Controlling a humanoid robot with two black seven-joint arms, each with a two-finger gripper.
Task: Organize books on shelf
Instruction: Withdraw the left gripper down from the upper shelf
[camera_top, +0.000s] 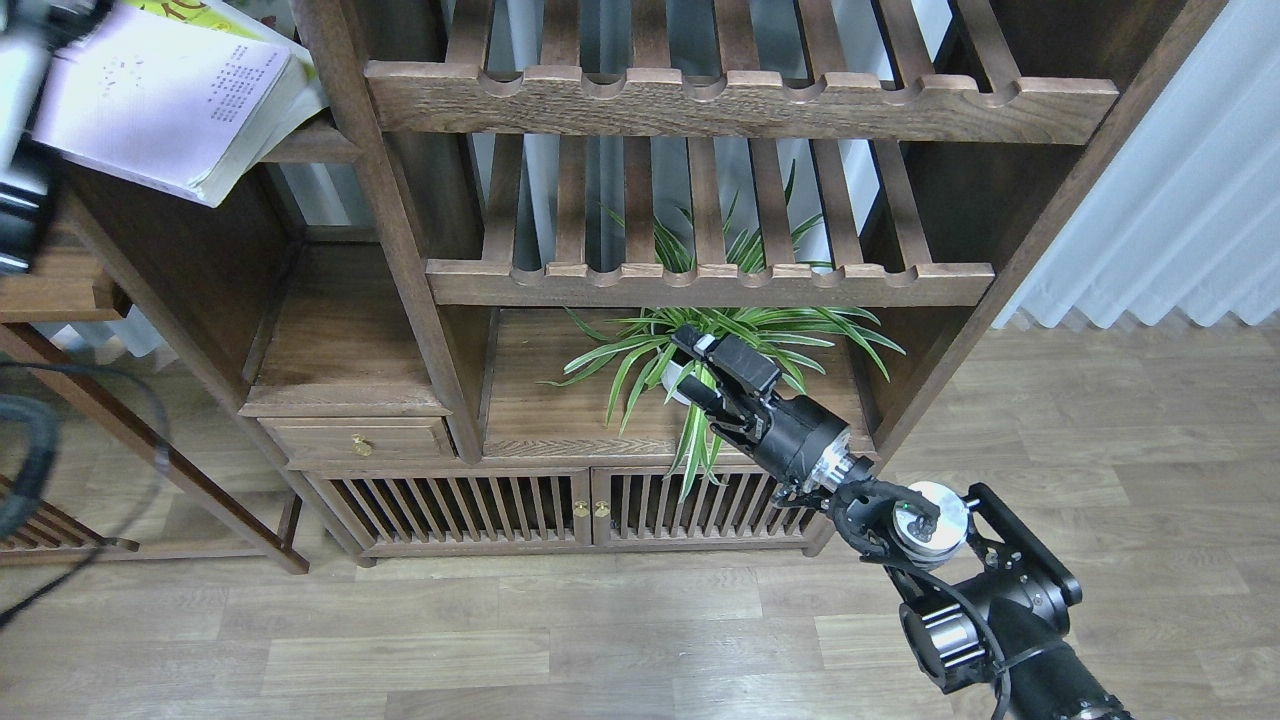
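A white book (165, 95) lies at the top left, tilted, overhanging the dark plank shelf (312, 146). A yellow-green book (200, 8) peeks out beneath it at the top edge. The book with the red title is hidden. My left arm (22, 70) comes in blurred at the left edge, over the white book's barcode corner; the gripper's fingers cannot be told apart. My right gripper (686, 358) hangs empty in front of the spider plant, fingers apart, far from the books.
A spider plant (700, 340) in a white pot stands on the cabinet top (560, 400). Two slatted shelves with scalloped rails (710, 285) are above it. A small drawer (360, 438) and slatted doors (590, 510) are below. White curtain (1180, 200) at right.
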